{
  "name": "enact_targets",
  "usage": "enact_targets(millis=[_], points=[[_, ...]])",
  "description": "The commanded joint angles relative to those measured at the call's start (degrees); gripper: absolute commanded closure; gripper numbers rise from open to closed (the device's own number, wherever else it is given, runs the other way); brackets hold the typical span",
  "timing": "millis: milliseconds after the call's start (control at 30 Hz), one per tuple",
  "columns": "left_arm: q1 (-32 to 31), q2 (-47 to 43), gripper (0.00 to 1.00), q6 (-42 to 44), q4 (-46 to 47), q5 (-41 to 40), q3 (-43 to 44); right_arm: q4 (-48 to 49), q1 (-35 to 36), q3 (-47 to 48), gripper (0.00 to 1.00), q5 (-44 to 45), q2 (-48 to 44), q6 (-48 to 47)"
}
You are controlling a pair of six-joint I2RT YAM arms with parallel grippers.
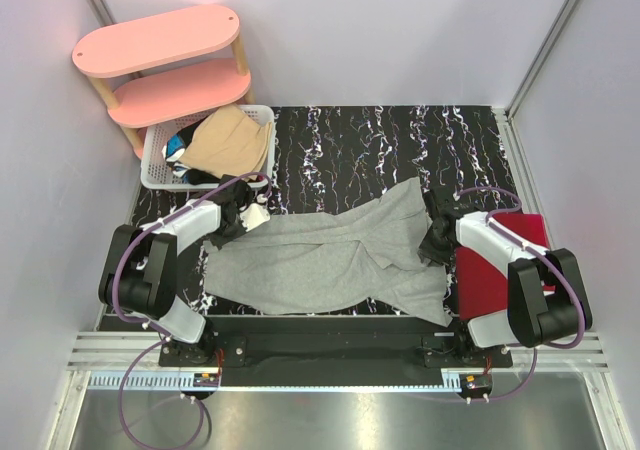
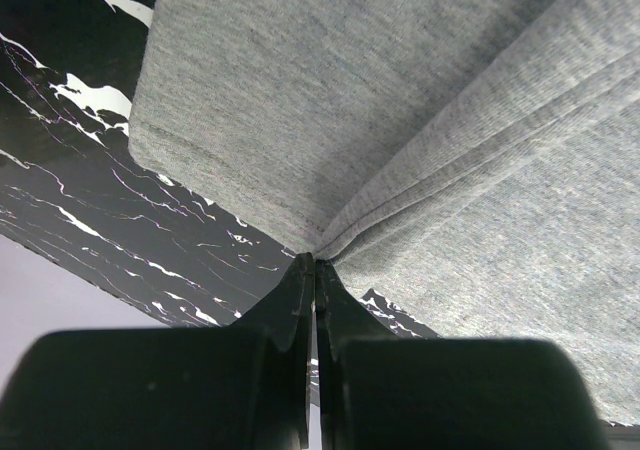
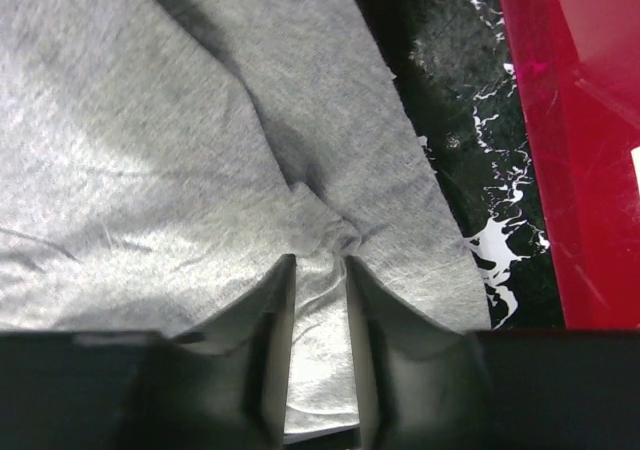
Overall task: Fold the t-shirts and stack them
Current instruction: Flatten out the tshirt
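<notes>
A light heather grey t-shirt (image 1: 330, 255) lies crumpled across the black marbled table, between both arms. My left gripper (image 1: 243, 217) is shut on its left edge; in the left wrist view the fingertips (image 2: 316, 266) pinch a fold of the grey cloth (image 2: 400, 120). My right gripper (image 1: 437, 238) is at the shirt's right edge; in the right wrist view (image 3: 320, 262) its jaws stand narrowly apart with a bunched ridge of grey fabric (image 3: 200, 120) between them. A tan-beige t-shirt (image 1: 232, 140) lies on top of dark and blue clothes in the white basket (image 1: 155, 165).
A pink two-tier shelf (image 1: 165, 65) stands at the back left behind the basket. A red tray (image 1: 495, 265) lies at the table's right edge beside my right arm, also in the right wrist view (image 3: 585, 120). White walls enclose the table.
</notes>
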Motion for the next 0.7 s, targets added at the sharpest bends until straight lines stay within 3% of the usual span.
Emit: enact_targets(millis=[0,667], points=[[0.12,-0.29,1.0,0.28,0.24,-1.47,-0.15,0.24,0.38,-0.24,0.61,-1.51,-2.72,1.18],[0.12,-0.29,1.0,0.28,0.33,-1.73,-0.06,-0.9,1.34,-2.18,0.67,1.74,-2.29,3.91]])
